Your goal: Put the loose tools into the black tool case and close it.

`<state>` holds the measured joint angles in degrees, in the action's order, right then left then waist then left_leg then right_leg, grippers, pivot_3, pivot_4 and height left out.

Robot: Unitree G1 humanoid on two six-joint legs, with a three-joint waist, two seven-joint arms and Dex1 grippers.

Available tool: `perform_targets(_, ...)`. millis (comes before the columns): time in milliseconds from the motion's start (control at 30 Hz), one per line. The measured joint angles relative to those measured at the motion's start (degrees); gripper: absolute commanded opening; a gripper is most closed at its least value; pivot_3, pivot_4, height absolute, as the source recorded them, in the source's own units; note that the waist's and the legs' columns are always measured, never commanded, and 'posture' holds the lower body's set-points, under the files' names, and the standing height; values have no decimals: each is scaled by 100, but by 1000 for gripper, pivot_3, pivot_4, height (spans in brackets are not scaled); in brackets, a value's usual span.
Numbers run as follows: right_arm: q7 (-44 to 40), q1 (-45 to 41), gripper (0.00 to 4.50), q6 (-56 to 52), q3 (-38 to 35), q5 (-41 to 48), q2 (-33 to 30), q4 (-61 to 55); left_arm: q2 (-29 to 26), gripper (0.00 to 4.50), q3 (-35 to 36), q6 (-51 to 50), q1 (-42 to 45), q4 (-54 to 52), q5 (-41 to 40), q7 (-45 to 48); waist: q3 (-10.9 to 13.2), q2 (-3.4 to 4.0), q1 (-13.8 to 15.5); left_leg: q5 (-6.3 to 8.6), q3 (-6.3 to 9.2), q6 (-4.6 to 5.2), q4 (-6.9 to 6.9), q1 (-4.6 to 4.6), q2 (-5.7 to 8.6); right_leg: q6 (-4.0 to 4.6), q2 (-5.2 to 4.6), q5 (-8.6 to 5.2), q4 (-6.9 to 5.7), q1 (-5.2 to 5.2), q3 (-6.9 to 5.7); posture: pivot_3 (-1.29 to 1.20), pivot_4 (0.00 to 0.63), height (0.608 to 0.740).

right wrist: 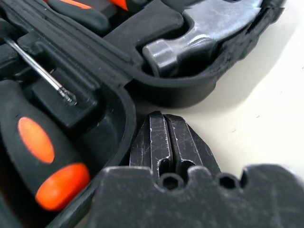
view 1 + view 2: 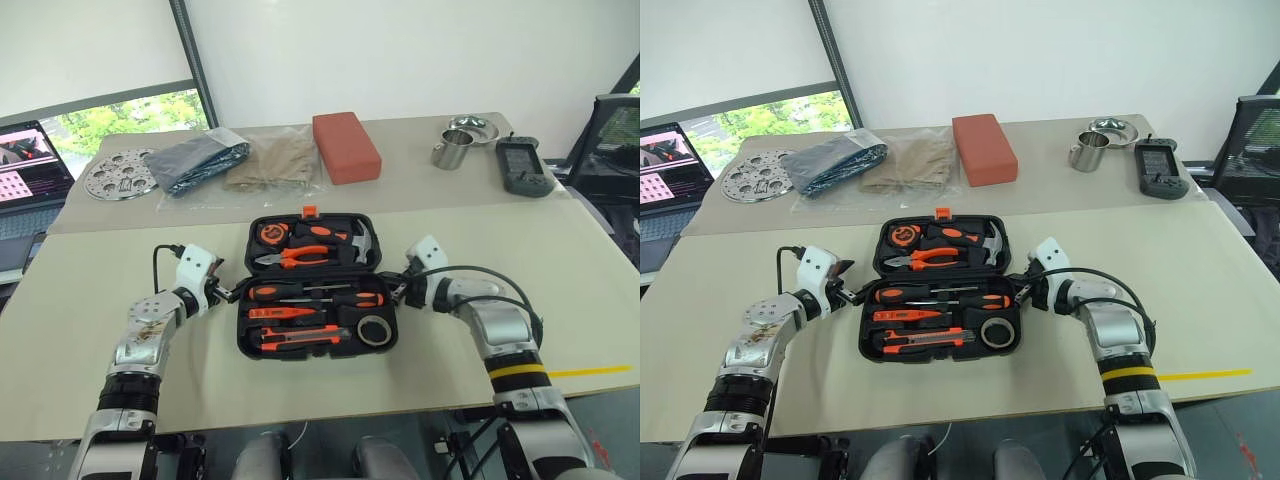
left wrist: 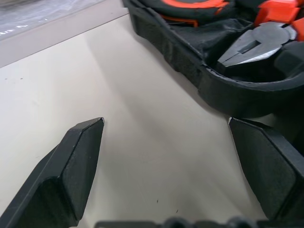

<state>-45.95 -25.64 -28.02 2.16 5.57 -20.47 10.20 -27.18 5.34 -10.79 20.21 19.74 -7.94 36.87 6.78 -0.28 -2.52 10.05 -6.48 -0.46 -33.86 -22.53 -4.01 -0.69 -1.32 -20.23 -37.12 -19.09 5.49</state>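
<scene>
A: Head views first. Where's the black tool case (image 2: pixel 312 286)?

B: Centre of the frame, lying open on the beige worktop (image 2: pixel 120 250), lid half toward the top, orange latch (image 2: pixel 309 211) at its far edge. Lid half holds the tape measure (image 2: pixel 271 233), pliers (image 2: pixel 295 258) and hammer (image 2: pixel 345 240).

A: And the loose tools?

B: All in the near half. Screwdrivers (image 2: pixel 315 294) lie across the upper recesses, utility knife (image 2: pixel 300 336) along the bottom edge, tape roll (image 2: pixel 375 329) in the lower right corner.

A: Hands?

B: Left hand (image 2: pixel 228 294) sits just beside the case's left edge at the hinge line, fingers spread wide, holding nothing. Right hand (image 2: pixel 392 291) is at the right edge by the hinge, fingers pressed together, empty.

A: Background?

B: Red-orange block (image 2: pixel 346 146) upper centre, metal cup (image 2: pixel 452 151) and bowl (image 2: pixel 471 129) upper right, perforated metal disc (image 2: pixel 118 175) and bagged cloths (image 2: pixel 200 163) upper left, laptop (image 2: pixel 25 170) at the far left edge.

A: Left wrist view?

B: Two black fingers (image 3: pixel 71 171) far apart over bare worktop; case rim (image 3: pixel 237 92) upper right with the plier jaws inside. One finger is close under the rim; can't tell if it touches.

A: Right wrist view?

B: Fingers (image 1: pixel 166 142) closed flat against each other, tips right at the notch between the two case halves. Hammer head (image 1: pixel 185 52) above, orange-and-black screwdriver handle (image 1: pixel 42 156) lower left.
</scene>
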Motion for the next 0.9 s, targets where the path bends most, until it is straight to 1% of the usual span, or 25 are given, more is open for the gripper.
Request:
perform_targets(67, 119, 3, 17, -22, 32, -22, 13, -42, 0, 4500, 11, 9, 1, 32, -1, -32, 1, -1, -9, 0, 0, 0, 0, 8, 0, 1, 0, 1, -4, 3, 1, 0, 150, 740)
perform_targets(133, 232, 3, 591, -11, 61, -42, -1, -58, -29, 4500, 8, -6, -2, 28, -2, -34, 2, -4, -15, 0, 0, 0, 0, 17, 0, 2, 2, 1, -4, 10, 2, 0, 150, 740)
perform_targets(167, 249, 0, 696, -5, 59, -34, -40, -58, -57, 4500, 9, -89, -27, -43, -21, -17, 2, -4, -15, 0, -1, 0, 0, 16, 1, 2, 2, 1, -4, 9, 3, 0, 150, 740)
perform_targets(200, 235, -5, 1064, -3, 55, -18, -115, -62, -93, 4500, 14, -185, -66, -127, -62, 9, 3, -4, -12, 1, -2, 1, 0, 15, 2, 2, 1, 1, -3, 9, 4, 0, 150, 740)
perform_targets(233, 209, -4, 1340, -4, 55, 2, -204, -65, -131, 4500, 22, -243, -102, -183, -104, 35, 3, -4, -7, 2, -2, 3, 0, 13, 2, 2, -1, 1, -2, 9, 4, 0, 150, 740)
perform_targets(300, 85, -1, 2082, -9, -11, 35, -548, -68, -339, 4500, 91, -438, -252, -373, -199, 145, 4, -6, 3, 4, -4, 7, 0, 11, 1, 2, -6, 1, 1, 9, 4, 0, 150, 740)
perform_targets(367, 33, -1, 2783, -10, -128, 53, -763, -68, -489, 4500, 190, -566, -304, -404, -273, 205, 5, -8, 7, 5, -5, 7, 1, 11, 1, 1, -7, 1, 3, 8, 4, 0, 150, 740)
perform_targets(433, -33, -1, 3517, -10, -236, 153, -929, -65, -551, 4500, 328, -725, -304, -403, -358, 202, 7, -11, 13, 5, -4, 8, 1, 11, 1, 1, -7, 1, 3, 9, 3, 0, 150, 740)
perform_targets(467, -49, -3, 3813, -11, -287, 209, -975, -60, -559, 4500, 380, -799, -288, -401, -387, 199, 7, -12, 17, 5, -4, 8, 1, 11, 1, 1, -7, 1, 3, 9, 2, 0, 150, 740)
perform_targets(500, -69, -20, 4223, -16, -324, 262, -1000, -36, -559, 4500, 423, -878, -249, -396, -448, 199, 9, -15, 22, 4, -3, 8, 0, 11, 1, 1, -7, 1, 3, 10, 2, 0, 150, 740)
perform_targets(533, -68, -76, 4413, -29, -362, 300, -995, 46, -556, 4500, 472, -972, -170, -373, -538, 210, 12, -20, 25, 4, -3, 8, 0, 10, 1, 1, -7, 1, 3, 10, 1, 0, 150, 740)
perform_targets(633, 45, -512, 4469, -214, -558, 542, -895, 459, -543, 4500, 511, -1277, 314, -155, -789, 326, 16, -25, 28, 3, -3, 8, -1, 10, 6, 1, -7, 1, 2, 9, 1, 0, 150, 740)
perform_targets(733, 129, -1085, 4469, -427, -743, 791, -742, 839, -464, 4500, 443, -1355, 919, 282, -802, 466, 16, -25, 31, 3, -3, 6, 0, 9, 7, 1, -4, 1, 4, 9, 0, 0, 150, 740)
perform_targets(900, 358, -1703, 4469, -732, -789, 932, -391, 1623, -150, 4500, 231, -1489, 1985, 1444, -760, 463, 16, -26, 41, -5, -6, -6, -2, -9, 7, 1, -2, 1, 6, -5, -1, 0, 150, 740)
